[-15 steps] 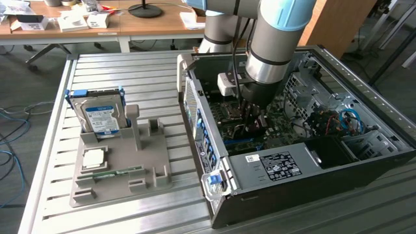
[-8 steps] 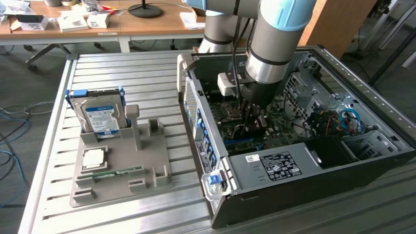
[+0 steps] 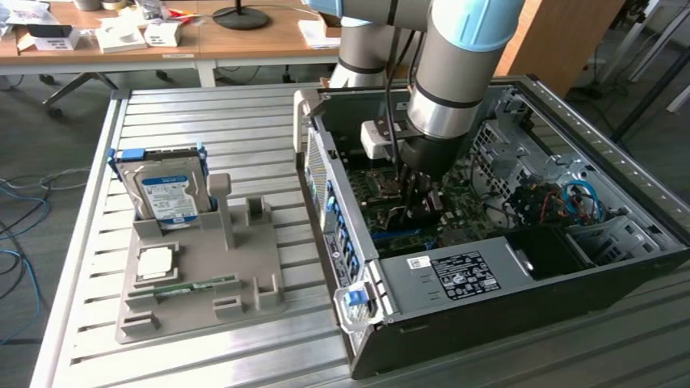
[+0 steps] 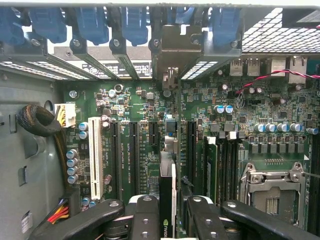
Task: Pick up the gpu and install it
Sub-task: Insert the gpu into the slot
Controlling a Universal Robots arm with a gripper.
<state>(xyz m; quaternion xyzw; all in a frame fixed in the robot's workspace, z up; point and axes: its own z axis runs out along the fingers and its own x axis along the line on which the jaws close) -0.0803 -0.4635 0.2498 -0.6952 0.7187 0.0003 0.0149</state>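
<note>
Ribbed aluminium table (image 3: 216, 113) beneath everything. Toward the exterior view's right, a black computer case (image 3: 431, 347) lying open, insides facing up. Grey arm (image 3: 458, 73) with pale blue joint caps, reaching into the case from above. Toward the exterior view's left, well apart from the case, a grey holder (image 3: 205, 311) on the table. Inside the case, a green motherboard (image 4: 145, 100) with white lettering printed between its slots, too fine to read. On the boxed unit at the case's near end, a black-and-white label (image 3: 464, 275), print not legible. Upright in the holder, a silver hard drive (image 3: 167, 194) with a blue-white sticker, text too small to make out.

Also inside the case, the gpu (image 4: 166, 197): in the wrist view a thin dark card seen edge-on, standing over the motherboard in line with the long black slots (image 4: 134, 150). Nvidia logo and lettering readable near the gripped end. Seated or not: cannot tell. Gripper (image 4: 170, 220) clamped on the gpu, black fingers (image 4: 145, 215) pressed against both faces of the card.

Smaller items:
- white slot (image 4: 95, 150) beside the black ones
- bare metal processor socket (image 4: 272, 192)
- row of blue latches (image 4: 90, 22) along the case's rear openings
- flat in the holder, a square chip (image 3: 154, 263) and a narrow green memory stick (image 3: 183, 284)
</note>
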